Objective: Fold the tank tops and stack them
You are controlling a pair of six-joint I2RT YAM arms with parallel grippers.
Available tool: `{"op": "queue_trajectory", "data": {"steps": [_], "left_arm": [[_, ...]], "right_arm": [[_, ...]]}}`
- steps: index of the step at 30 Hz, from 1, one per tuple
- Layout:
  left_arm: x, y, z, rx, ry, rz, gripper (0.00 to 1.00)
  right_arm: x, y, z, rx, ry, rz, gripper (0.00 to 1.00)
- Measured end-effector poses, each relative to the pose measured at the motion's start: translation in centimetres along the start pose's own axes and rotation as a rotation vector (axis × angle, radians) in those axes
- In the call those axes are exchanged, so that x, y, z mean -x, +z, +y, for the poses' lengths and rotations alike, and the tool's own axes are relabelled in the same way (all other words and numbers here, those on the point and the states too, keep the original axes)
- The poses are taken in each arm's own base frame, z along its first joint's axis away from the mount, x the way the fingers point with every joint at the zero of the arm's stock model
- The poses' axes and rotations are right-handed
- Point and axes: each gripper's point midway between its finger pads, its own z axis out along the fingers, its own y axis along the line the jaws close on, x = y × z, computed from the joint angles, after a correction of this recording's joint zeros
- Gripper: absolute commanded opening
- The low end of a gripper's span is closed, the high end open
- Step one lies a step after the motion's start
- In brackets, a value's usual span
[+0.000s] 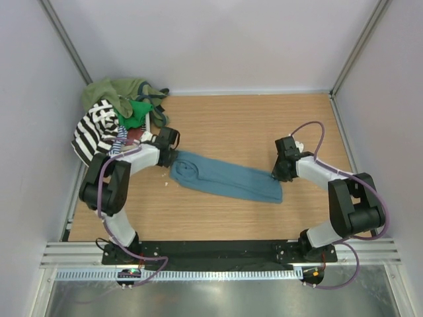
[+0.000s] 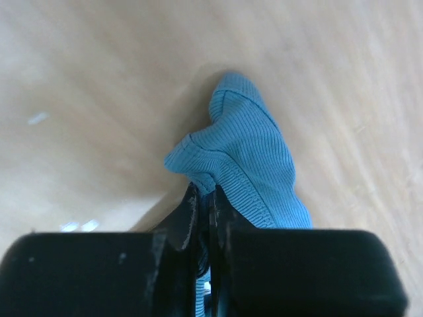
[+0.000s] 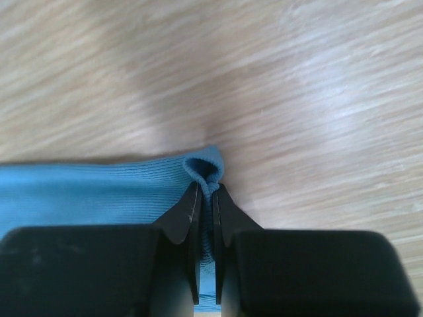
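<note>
The left jaws were closed tight on one end of the teal tank top [image 1: 225,179], the right jaws on its other end. It lay stretched across the worktop [image 1: 264,125] between both arms; other tops [image 1: 109,119] were heaped far left.

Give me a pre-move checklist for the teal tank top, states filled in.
1. Grip of the left hand on the teal tank top: ok, shut with cloth pinched.
2. Grip of the right hand on the other end: ok, shut, though only a small loop of hem is pinched.
3. Cloth stretched along the table between both hands: ok.
4. Cloth apart from the heap in the far left corner: ok.
5. Clearance of the left arm from the heap: cannot tell, the striped top lies right against it.
</note>
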Motion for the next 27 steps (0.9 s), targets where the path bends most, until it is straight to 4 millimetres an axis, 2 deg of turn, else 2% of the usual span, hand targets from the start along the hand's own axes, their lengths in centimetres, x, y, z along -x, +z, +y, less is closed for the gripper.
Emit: {"op": "queue_trajectory", "data": {"steps": [5,9,11,14,16,17,18,19,20,21,24,27], "left_arm": [[0.8,2.2,-5.3,-0.050,0.054,0.002,0.00],[0.3,4.1,-10.7,-0.136,0.105,0.040,0.00],[-0.3,5.2,-14.6,-0.217,0.124,0.069,0.00],[-2.1,6.3,-20.2,-0.340,0.154,0.124,0.00],[-4.1,6.9,-24.1,-0.440,0.174,0.165,0.00],[-5.1,7.0,-25.8,-0.485,0.184,0.181,0.00],[-6.1,6.8,-27.3,-0.528,0.198,0.197,0.02],[-7.4,6.7,-28.5,-0.564,0.214,0.215,0.09],[-8.6,6.4,-29.6,-0.598,0.229,0.232,0.19],[-9.9,6.2,-30.4,-0.628,0.246,0.250,0.45],[-11.9,3.9,-32.5,-0.729,0.278,0.274,0.85],[-12.3,2.5,-32.6,-0.756,0.321,0.277,0.91]], "right_arm": [[-2.5,-1.4,0.9,0.047,-0.042,0.015,0.07],[-6.5,-3.2,3.2,0.151,-0.104,0.048,0.07],[-9.3,-4.1,4.5,0.208,-0.146,0.087,0.07],[-13.1,-5.4,6.7,0.288,-0.201,0.146,0.09],[-14.6,-6.2,8.0,0.334,-0.207,0.167,0.13],[-15.7,-6.8,8.7,0.361,-0.231,0.179,0.17],[-16.6,-7.3,9.4,0.386,-0.242,0.190,0.25],[-17.4,-7.9,10.1,0.414,-0.248,0.203,0.31],[-18.0,-8.3,10.6,0.437,-0.253,0.214,0.42],[-18.5,-8.7,11.0,0.455,-0.259,0.227,0.46],[-18.7,-8.9,11.0,0.452,-0.260,0.225,0.60],[-17.5,-9.1,10.5,0.419,-0.252,0.177,0.64]]}}
